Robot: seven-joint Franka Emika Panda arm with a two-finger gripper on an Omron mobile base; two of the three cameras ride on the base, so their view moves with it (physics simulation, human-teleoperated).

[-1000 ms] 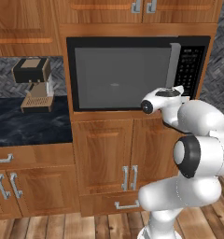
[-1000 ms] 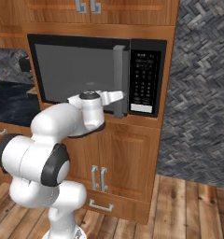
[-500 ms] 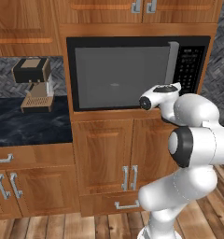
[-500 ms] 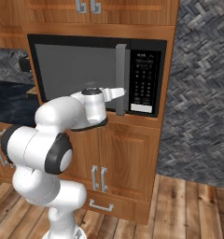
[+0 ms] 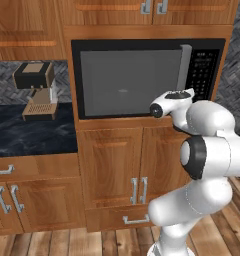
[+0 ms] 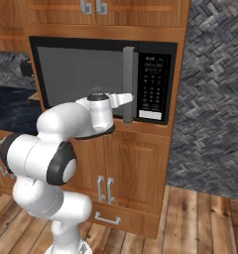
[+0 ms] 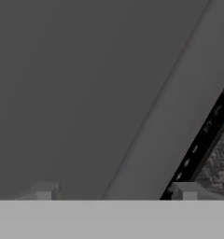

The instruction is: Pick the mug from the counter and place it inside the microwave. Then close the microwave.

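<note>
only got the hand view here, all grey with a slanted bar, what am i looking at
observer: That is the microwave door, fully shut in the left base view. The bar is its silver handle.
operator: where's the gripper relative to it
observer: In the right base view the gripper is up against the door at the handle's lower half, left of the button panel.
operator: anything on the counter
observer: The counter, left of the microwave, carries a coffee machine.
</note>
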